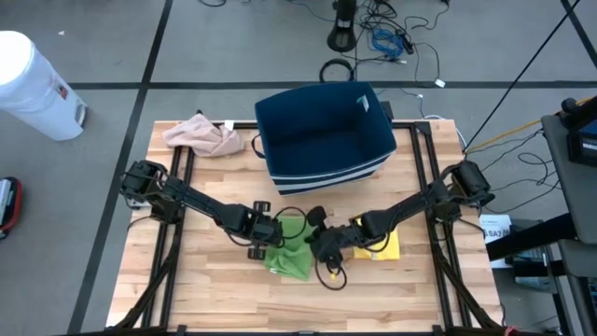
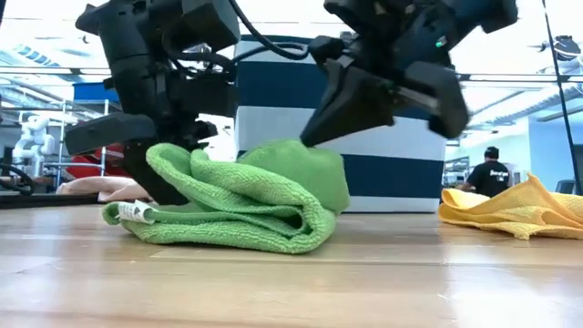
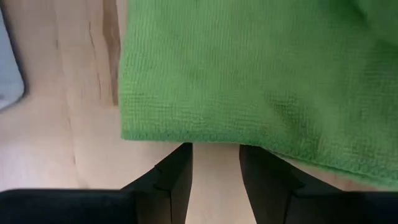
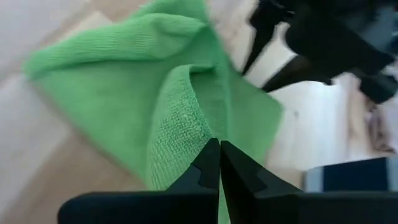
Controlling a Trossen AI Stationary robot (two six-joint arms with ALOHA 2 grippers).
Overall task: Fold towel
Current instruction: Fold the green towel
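Low over the green towel (image 1: 291, 252), right gripper (image 4: 219, 163) pinches its fold, left gripper (image 3: 214, 168) parted.

Both dark arms reach inward from the table's side edges and meet near its middle, toward the front edge; the left gripper (image 1: 264, 238) is tipped down at the wooden surface with its two fingers (image 3: 177, 174) parted, a strip of bare wood showing between them; the right gripper (image 1: 322, 247) sits just beside it, angled downward, its fingers (image 4: 208, 168) pressed together, pinching a fold of green cloth.
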